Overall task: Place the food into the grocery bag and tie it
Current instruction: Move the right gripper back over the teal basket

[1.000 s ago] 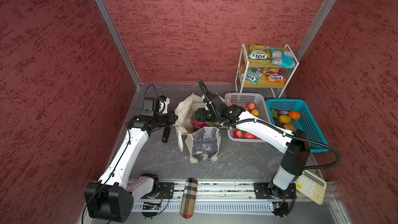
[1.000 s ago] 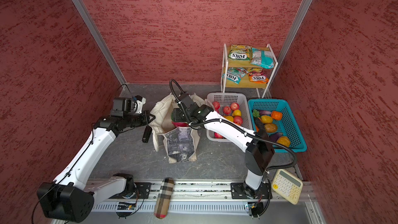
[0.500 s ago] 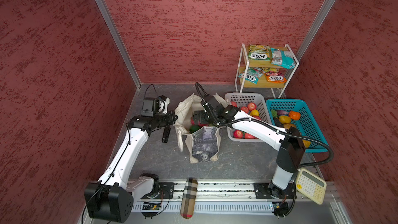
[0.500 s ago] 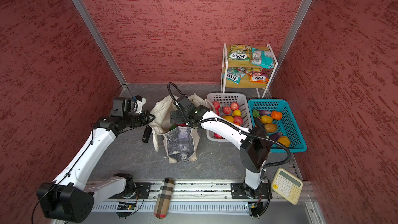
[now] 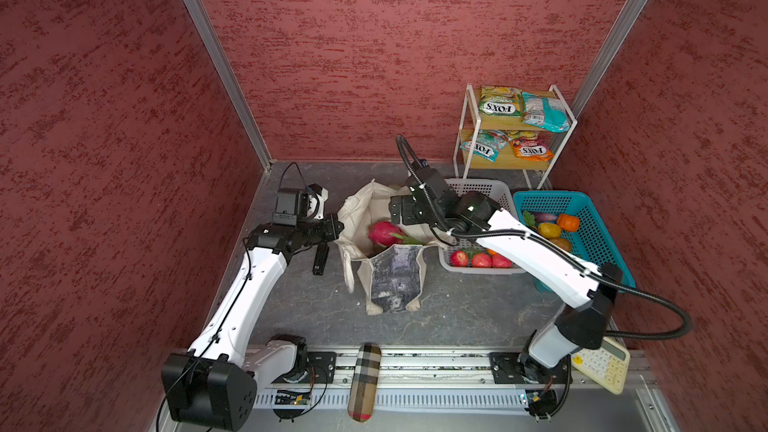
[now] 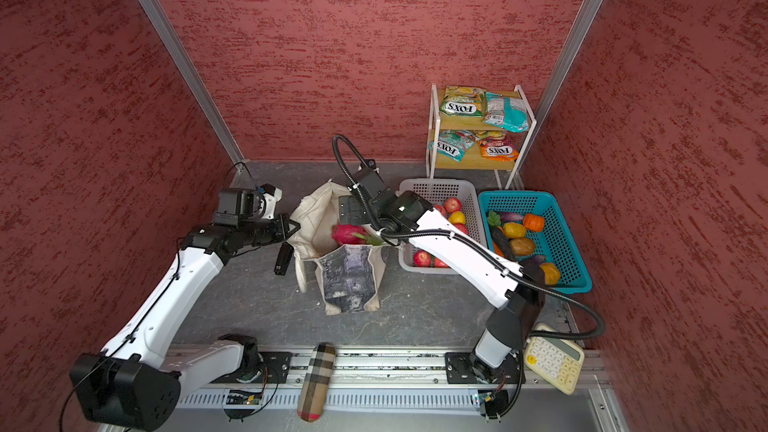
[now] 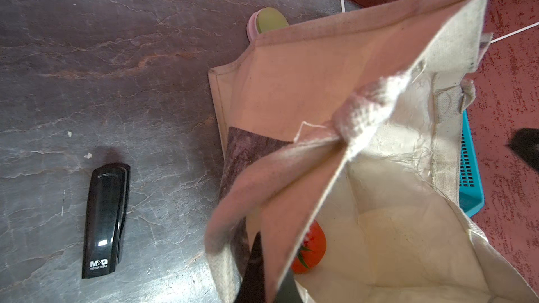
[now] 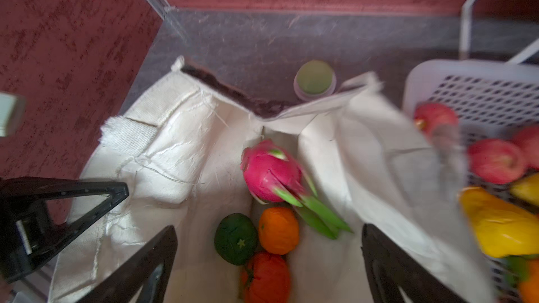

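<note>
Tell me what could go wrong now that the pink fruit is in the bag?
1. The floppy bag is open only where the left fingers pinch its rim. A slip might let the cloth fold over the dragon fruit.
2. The open right fingers hang over the bag's mouth. Lifting away, they might snag the cloth and tug the bag over.

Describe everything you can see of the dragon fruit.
The dragon fruit is a glossy pink oval toy with green-tipped scales and long green leaf tips at one end. It is tilted inside the open grocery bag, near an orange fruit, and is free of the open right gripper above it. Blur hides what it touches.
</note>
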Tool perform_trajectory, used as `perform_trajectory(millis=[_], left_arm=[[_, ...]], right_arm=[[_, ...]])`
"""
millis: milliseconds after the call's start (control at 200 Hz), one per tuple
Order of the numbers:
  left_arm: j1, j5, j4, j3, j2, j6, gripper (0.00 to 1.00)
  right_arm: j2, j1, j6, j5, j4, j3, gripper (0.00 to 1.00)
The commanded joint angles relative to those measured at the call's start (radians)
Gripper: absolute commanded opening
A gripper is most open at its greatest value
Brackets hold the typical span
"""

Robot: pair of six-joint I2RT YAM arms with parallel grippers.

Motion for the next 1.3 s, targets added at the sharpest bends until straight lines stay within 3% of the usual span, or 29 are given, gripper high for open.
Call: perform_trajectory(millis=[0, 200, 316, 581, 787, 947, 1147, 1293], left_arm=[[-0.006, 0.0, 0.017, -0.005, -0.022, 0.008, 0.0], [-0.005, 0.005, 0.017, -0.003, -0.017, 0.008, 0.0], [-0.006, 0.005, 0.02, -0.005, -0.019, 0.007, 0.0], [-0.005, 0.007, 0.02, -0.004, -0.013, 0.008, 0.0], [-0.006, 0.014, 0.02, -0.004, -0.01, 0.007, 0.0], [-0.005, 0.016, 0.02, -0.005, -0.012, 0.007, 0.0], [-0.005, 0.029, 0.023, -0.006, -0.008, 0.006, 0.0], [-0.005, 0.034, 0.019, -0.005, 0.001, 0.005, 0.0]], right_arm=[[-0.116, -0.004, -0.079, 0.174, -0.052, -0.027, 0.99], [-0.311, -0.062, -0.011, 0.353, -0.064, -0.192, 0.99], [-0.418, -0.143, 0.045, 0.363, -0.102, -0.278, 0.99], [-0.584, -0.49, 0.032, 0.314, -0.21, -0.407, 0.99], [-0.533, -0.768, 0.004, 0.17, -0.229, -0.431, 0.98], [-0.472, -0.894, -0.005, 0.078, -0.167, -0.468, 0.97], [-0.345, -1.007, -0.083, 0.118, -0.153, -0.44, 0.95], [-0.219, -1.029, -0.164, 0.17, -0.193, -0.404, 0.95]])
